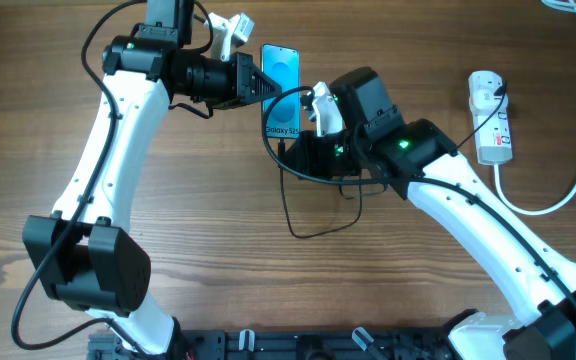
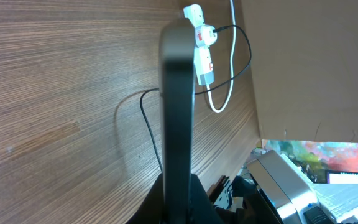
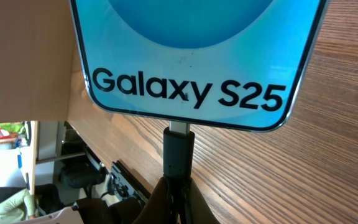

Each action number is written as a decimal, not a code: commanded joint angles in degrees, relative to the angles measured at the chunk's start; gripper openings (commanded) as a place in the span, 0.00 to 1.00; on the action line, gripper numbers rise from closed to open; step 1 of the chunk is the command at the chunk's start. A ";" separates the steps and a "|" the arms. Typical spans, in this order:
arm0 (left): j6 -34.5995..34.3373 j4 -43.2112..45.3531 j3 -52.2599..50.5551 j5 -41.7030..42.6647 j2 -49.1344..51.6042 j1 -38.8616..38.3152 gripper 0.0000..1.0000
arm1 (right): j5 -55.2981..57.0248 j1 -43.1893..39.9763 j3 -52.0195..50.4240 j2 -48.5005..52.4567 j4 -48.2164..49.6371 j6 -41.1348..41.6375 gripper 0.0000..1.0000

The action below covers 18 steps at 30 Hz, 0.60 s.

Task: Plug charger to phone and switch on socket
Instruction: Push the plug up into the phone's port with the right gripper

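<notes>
The phone (image 3: 191, 56) is clamped by the left gripper (image 2: 178, 190) so the charger (image 3: 178, 149), pinched by the right gripper (image 3: 178, 196), can be seated.

and here we are in what reads as a robotics lab or workroom: a wood-grain counter (image 1: 28, 120) with a left arm (image 1: 103, 150) and a right arm (image 1: 488, 230), white shells and black joints, both rooted by a black mounting rail (image 1: 268, 345) on the near edge. from the left wrist, a plain brown board (image 2: 309, 62) stands at the counter's far side, and below it there's a bright painted picture (image 2: 316, 154) and the right arm's grey and white shells. from the right wrist, dark stands and cables (image 3: 86, 177) sit beyond the edge, too blurred to name.
</notes>
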 commanded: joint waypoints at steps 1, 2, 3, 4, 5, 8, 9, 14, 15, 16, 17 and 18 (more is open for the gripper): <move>1.92 -2.69 -0.31 2.29 -0.63 -0.76 0.04 | 4.13 -2.47 1.79 -0.87 3.56 0.17 0.04; 1.38 -2.69 -0.31 2.29 -0.63 -0.76 0.04 | 4.15 -2.47 1.79 -0.87 3.56 0.17 0.04; 0.07 -2.67 -0.31 2.29 -0.63 -0.76 0.04 | 4.31 -2.45 1.79 -0.87 3.52 0.13 0.04; -0.22 -2.67 -0.31 2.32 -0.63 -0.76 0.04 | 4.33 -2.45 1.79 -0.87 3.54 0.11 0.04; -0.22 -2.73 -0.31 2.29 -0.63 -0.76 0.04 | 4.31 -2.45 1.79 -0.87 3.52 0.13 0.04; -0.22 -3.54 -0.31 2.32 -0.63 -0.76 0.04 | 4.33 -2.45 1.79 -0.87 3.74 0.17 0.04; -0.22 -3.80 -0.31 2.29 -0.63 -0.76 0.04 | 4.33 -2.45 1.79 -0.87 4.11 0.22 0.04; -1.51 -4.17 -0.31 2.29 -0.63 -0.76 0.04 | 4.79 -2.45 1.79 -0.87 4.59 0.94 0.04; -2.71 -4.11 -0.31 2.27 -0.63 -0.76 0.04 | 4.79 -2.45 1.79 -0.87 4.63 1.11 0.04; -2.78 -4.13 -0.31 2.27 -0.63 -0.76 0.04 | 4.79 -2.45 1.79 -0.87 4.63 1.09 0.04; -2.75 -4.15 -0.31 2.29 -0.63 -0.76 0.04 | 4.81 -2.45 1.79 -0.87 4.66 1.07 0.04; -2.78 -4.17 -0.31 2.27 -0.63 -0.76 0.04 | 5.27 -2.45 1.79 -0.87 4.66 1.09 0.04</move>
